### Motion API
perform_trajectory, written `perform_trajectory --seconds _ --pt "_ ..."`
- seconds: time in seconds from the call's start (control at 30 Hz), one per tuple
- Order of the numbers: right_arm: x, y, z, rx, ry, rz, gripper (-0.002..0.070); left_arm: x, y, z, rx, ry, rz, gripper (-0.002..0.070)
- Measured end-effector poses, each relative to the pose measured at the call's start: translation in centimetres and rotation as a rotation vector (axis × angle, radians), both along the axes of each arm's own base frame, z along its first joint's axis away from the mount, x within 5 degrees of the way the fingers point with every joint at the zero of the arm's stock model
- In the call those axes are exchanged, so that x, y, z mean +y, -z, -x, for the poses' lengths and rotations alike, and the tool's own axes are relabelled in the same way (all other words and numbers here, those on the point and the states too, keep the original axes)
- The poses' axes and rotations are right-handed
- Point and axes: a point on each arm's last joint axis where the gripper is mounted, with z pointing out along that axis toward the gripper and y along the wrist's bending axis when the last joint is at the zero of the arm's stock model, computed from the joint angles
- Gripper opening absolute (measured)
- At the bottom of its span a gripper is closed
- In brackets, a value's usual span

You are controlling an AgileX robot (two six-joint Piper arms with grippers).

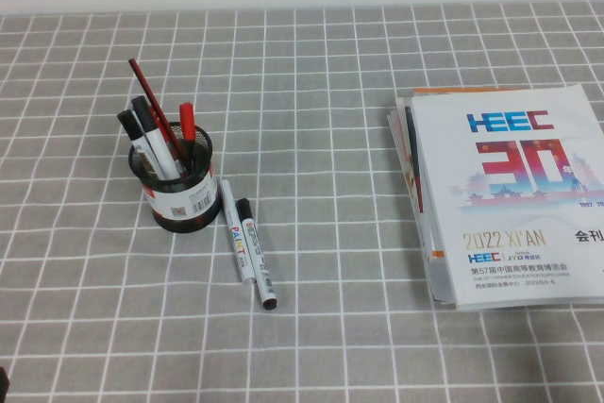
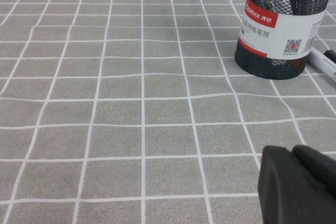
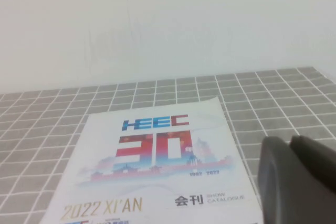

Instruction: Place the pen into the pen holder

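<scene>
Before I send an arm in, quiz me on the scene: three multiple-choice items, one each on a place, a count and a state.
1. Where is the pen?
A. Inside the pen holder
B. On the cloth beside the pen holder, next to the PAINT marker
C. On the catalogue

2. How many markers lie on the cloth by the pen holder?
A. One
B. Two
C. Four

3. What is the right gripper doing?
A. Shut and empty, short of the catalogue
B. Shut on the pen
C. Open around the pen holder

Answers:
1 B: the pen lies flat at the holder's right, black cap toward it.
2 B: only the pen and the PAINT marker lie there.
3 A: its wrist view shows it short of the catalogue, holding nothing. The left gripper is also shut and empty, over bare cloth short of the holder.
</scene>
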Motion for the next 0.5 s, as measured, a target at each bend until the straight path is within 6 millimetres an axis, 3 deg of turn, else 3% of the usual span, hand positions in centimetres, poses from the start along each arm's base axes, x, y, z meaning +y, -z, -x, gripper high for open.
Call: perform_trajectory --seconds 0.27,0.5 --pt "0.1 1.4 -0.1 0.037 -0.006 -0.022 -0.0013 0.0 0.0 0.0 0.0 0.0 0.0 -0.0003" --pt "0.2 3.5 0.0 0.209 -0.023 -0.01 -0.0013 0.0 0.0 0.0 0.0 0.0 0.0 -0.0003"
